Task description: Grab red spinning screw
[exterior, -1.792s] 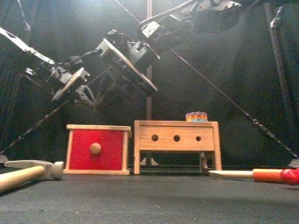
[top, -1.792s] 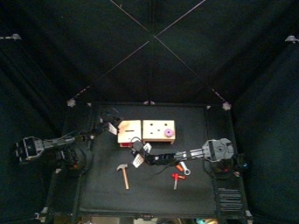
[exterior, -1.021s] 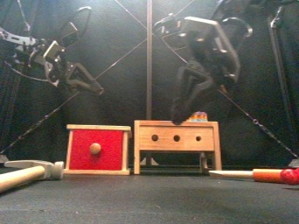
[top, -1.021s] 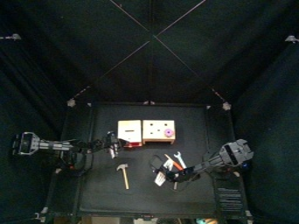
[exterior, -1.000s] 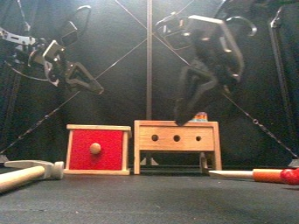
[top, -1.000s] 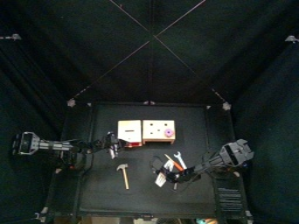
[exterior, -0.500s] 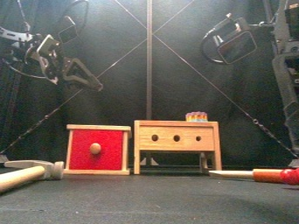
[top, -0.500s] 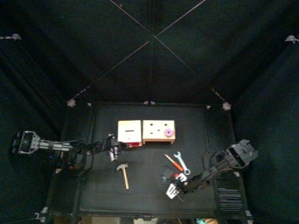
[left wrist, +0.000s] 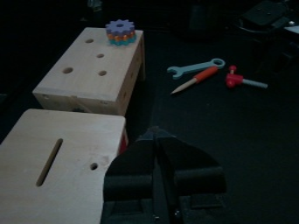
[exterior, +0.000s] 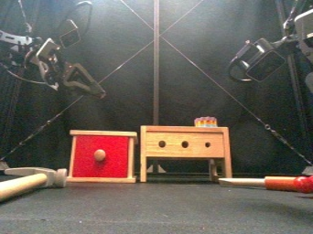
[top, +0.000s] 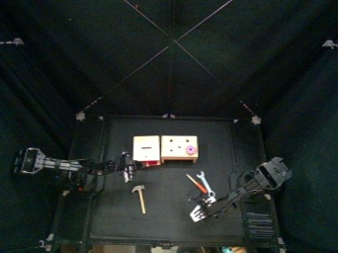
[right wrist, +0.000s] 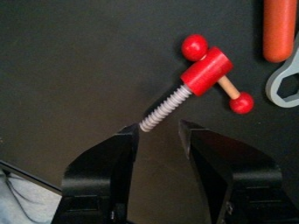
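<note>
The red spinning screw (right wrist: 208, 72) lies flat on the black table, with a red head, a cross bar with two red knobs and a silver threaded shaft. In the right wrist view my right gripper (right wrist: 158, 131) is open, with the tip of the shaft just between its jaws. In the top view the screw (top: 205, 202) lies near the table's front right, with the right gripper (top: 200, 211) just in front of it. My left gripper (left wrist: 159, 149) looks shut and empty and rests by the wooden boxes; the screw (left wrist: 233, 79) shows far beyond it.
A wrench (top: 201, 183) lies just behind the screw. A wooden-handled hammer (top: 138, 196) lies at the front left. A red-fronted box (top: 148, 148) and a holed wooden bench (top: 181, 146) with a purple gear stand at the centre back.
My right gripper has swung from the table's middle to the front right and come down at the screw. My left arm has drawn back to the left and stayed still since.
</note>
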Available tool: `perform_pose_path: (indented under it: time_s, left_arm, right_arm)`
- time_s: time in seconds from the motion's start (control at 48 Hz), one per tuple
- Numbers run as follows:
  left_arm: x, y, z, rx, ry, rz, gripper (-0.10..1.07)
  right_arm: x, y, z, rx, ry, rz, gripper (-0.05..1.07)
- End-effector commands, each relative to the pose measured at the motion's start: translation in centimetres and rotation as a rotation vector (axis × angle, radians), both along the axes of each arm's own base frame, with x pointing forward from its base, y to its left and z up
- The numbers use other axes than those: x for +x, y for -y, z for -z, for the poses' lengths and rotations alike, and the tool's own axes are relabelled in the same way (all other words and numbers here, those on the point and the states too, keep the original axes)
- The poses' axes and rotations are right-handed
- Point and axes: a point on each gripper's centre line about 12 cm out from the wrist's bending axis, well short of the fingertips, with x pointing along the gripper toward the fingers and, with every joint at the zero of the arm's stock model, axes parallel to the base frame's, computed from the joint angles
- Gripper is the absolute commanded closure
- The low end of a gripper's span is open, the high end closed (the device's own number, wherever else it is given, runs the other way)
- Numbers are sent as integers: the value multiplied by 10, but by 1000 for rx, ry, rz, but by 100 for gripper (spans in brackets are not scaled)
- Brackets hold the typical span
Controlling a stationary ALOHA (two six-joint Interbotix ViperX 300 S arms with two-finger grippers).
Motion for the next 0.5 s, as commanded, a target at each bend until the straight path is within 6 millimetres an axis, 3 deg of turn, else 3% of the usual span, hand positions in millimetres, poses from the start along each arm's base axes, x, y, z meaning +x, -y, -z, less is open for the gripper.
perform_pose_path:
  time_s: [0.0, 0.292, 0.479]
  left_arm:
    - [2, 0, -4, 3, 17, -2, 58]
    - [1, 0, -2, 5, 12, -2, 58]
    - [0, 0, -2, 5, 11, -2, 58]
  right_arm:
    - [6, 1, -4, 11, 18, 13, 23]
    - [4, 5, 14, -9, -33, 25, 26]
    - [0, 7, 22, -23, -58, 21, 37]
